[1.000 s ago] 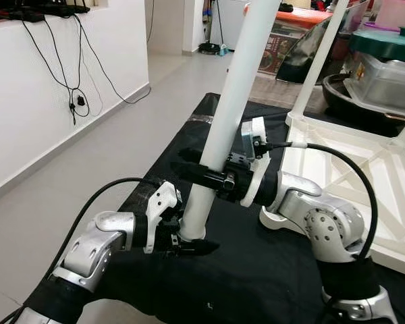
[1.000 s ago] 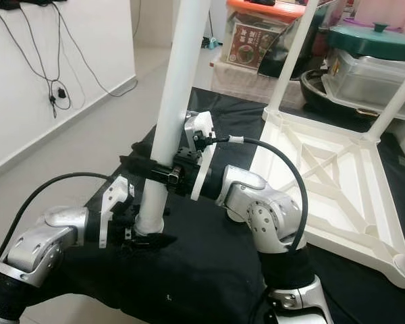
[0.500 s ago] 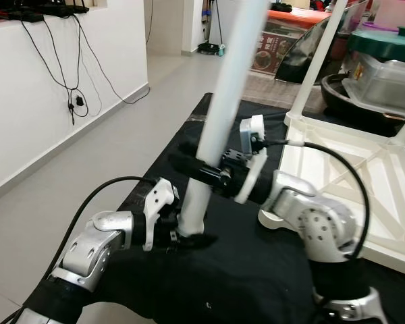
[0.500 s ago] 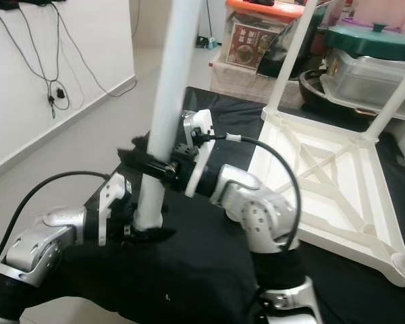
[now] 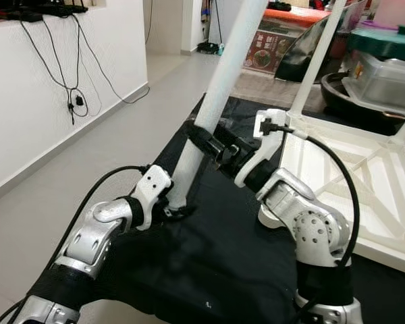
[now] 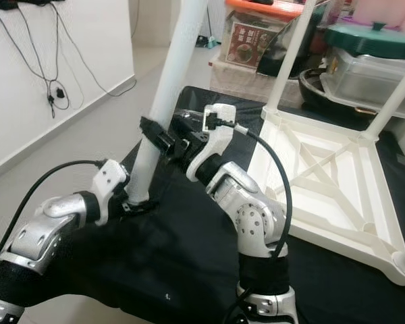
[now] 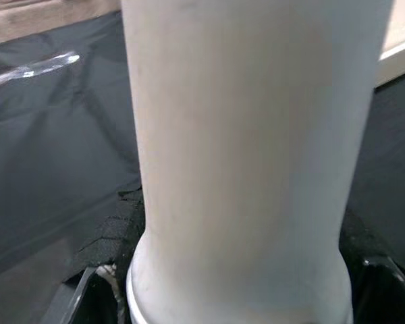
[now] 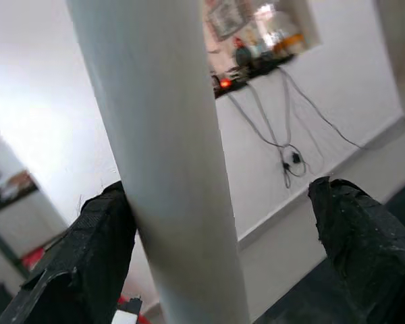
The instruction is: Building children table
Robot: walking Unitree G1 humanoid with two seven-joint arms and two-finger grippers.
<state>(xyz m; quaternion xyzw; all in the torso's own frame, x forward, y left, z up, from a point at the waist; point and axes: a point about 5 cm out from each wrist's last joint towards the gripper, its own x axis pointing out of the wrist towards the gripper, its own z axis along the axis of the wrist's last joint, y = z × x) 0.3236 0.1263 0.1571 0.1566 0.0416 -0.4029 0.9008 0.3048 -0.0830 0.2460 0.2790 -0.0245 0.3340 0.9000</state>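
A long white table leg (image 5: 219,81) slants up from the black cloth (image 5: 216,270), its top leaning away and to the right. My left gripper (image 5: 174,206) is shut on its lower, flanged end (image 7: 243,290). My right gripper (image 5: 206,138) straddles the leg about a third of the way up. In the right wrist view one finger (image 8: 74,263) lies against the leg (image 8: 162,169). The other finger (image 8: 364,236) stands off it with a gap, so this gripper is open. To the right the white tabletop (image 5: 337,169) lies upside down with other legs (image 5: 317,54) standing in it.
Plastic storage boxes, one with a green lid (image 5: 385,61) and one with an orange lid (image 5: 283,27), stand behind the tabletop. A white wall with hanging cables (image 5: 67,67) runs along the left, with bare floor (image 5: 101,148) beside the cloth's left edge.
The leg has tipped from nearly upright to leaning away and right. My right gripper moved farther off with it, its wrist turned. The left gripper stayed on the lower end.
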